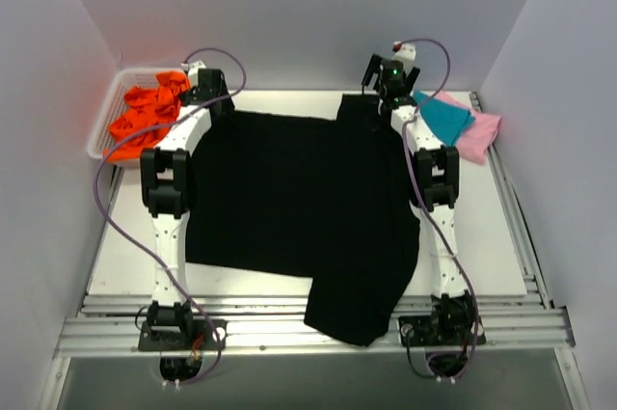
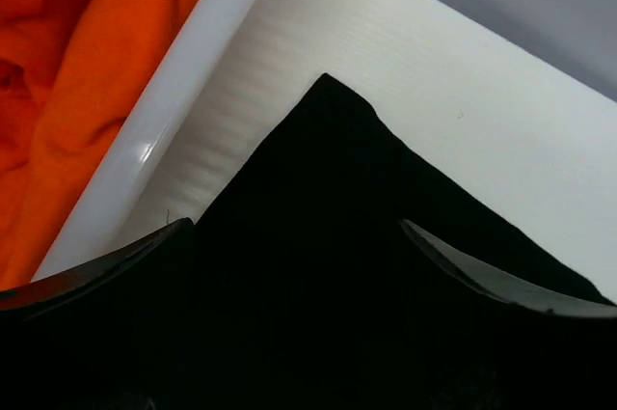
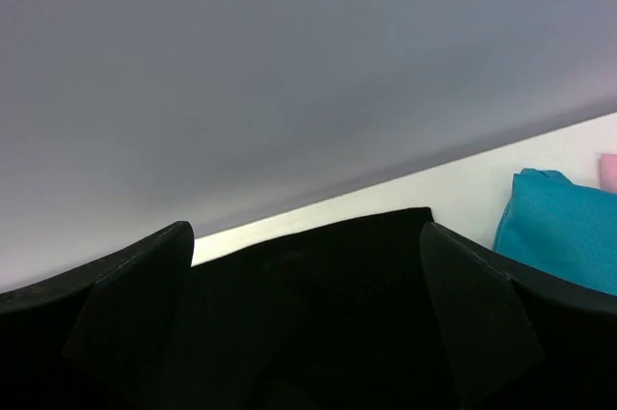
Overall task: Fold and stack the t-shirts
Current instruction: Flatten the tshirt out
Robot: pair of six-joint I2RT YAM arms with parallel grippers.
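Squarely between the two arms lies the black t-shirt [image 1: 289, 198], spread flat over the middle of the desk [image 1: 120, 265]. Its far edge runs left to right from one pincer to the other, and one flap hangs off the near edge. Both arms are stretched out long and low to the far side of the desk, wrists tipped down over the shirt's far corners. The left pincer [image 2: 294, 227] is released, jaws well apart, with a pointed black corner lying beneath it and nothing gripped. The right pincer [image 3: 304, 232] is just as wide and holds nothing, the cloth's edge showing between its fingers. Each arm is thus nearest its own far corner, so any further fold probably calls for a fresh grip, most likely along that edge. The teal t-shirt [image 1: 445, 117] and pink t-shirt [image 1: 479, 135] lie overlapping just beside the right pincer, at the far right. Orange cloth [image 1: 145, 116] fills the white basket [image 2: 154, 130] by the left pincer.
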